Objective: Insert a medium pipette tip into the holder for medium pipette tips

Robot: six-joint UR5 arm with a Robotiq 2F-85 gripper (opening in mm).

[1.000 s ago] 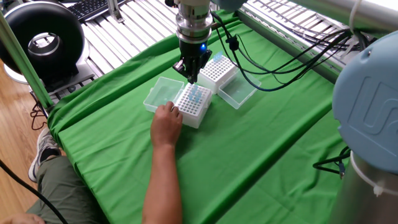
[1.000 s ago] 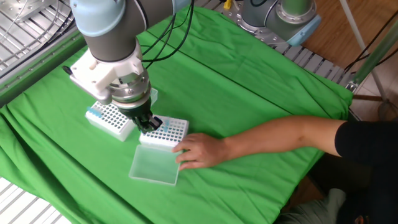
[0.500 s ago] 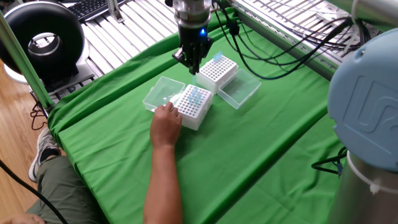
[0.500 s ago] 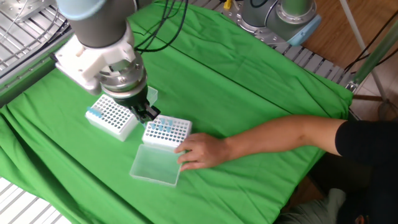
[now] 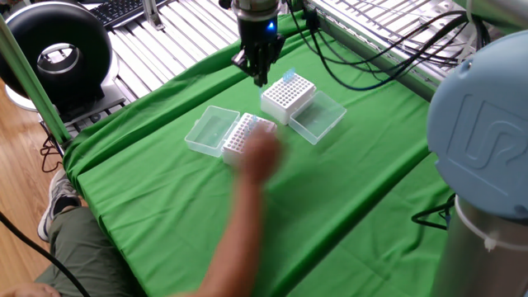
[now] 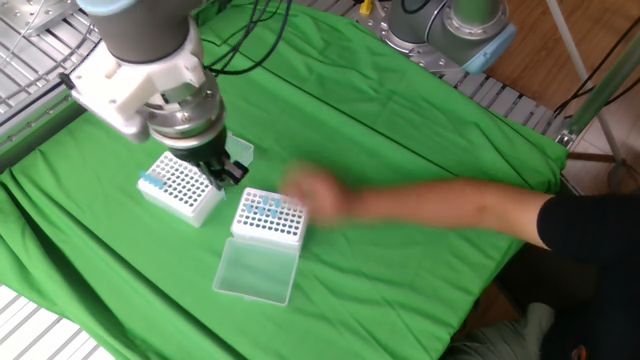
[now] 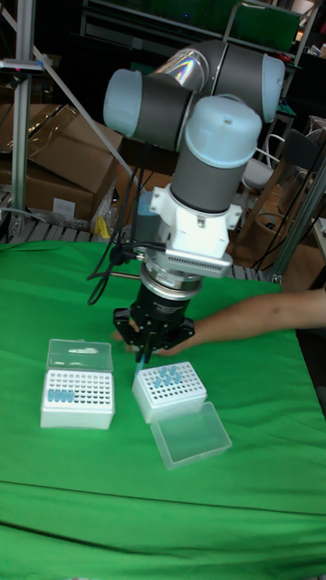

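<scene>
A medium pipette tip is something I can make out between my fingers; they are closed on it. My gripper (image 5: pixel 261 76) (image 6: pixel 222 176) (image 7: pixel 142 352) hangs above the green cloth (image 5: pixel 330 206) (image 6: pixel 400 130) (image 7: pixel 163 507) that covers the table. It sits over the gap between two white tip racks. The holder for medium pipette tips (image 5: pixel 242 138) (image 6: pixel 268 216) (image 7: pixel 169 389) stands near the middle of the cloth, a few blue tips in its holes, its clear lid (image 5: pixel 209 130) (image 6: pixel 255 271) (image 7: pixel 191 435) open flat beside it. The second rack (image 5: pixel 288 96) (image 6: pixel 180 188) (image 7: pixel 78 397) stands nearer the far edge in one fixed view. A person's hand (image 5: pixel 260 154) (image 6: pixel 313 197), blurred, is just beside the holder.
</scene>
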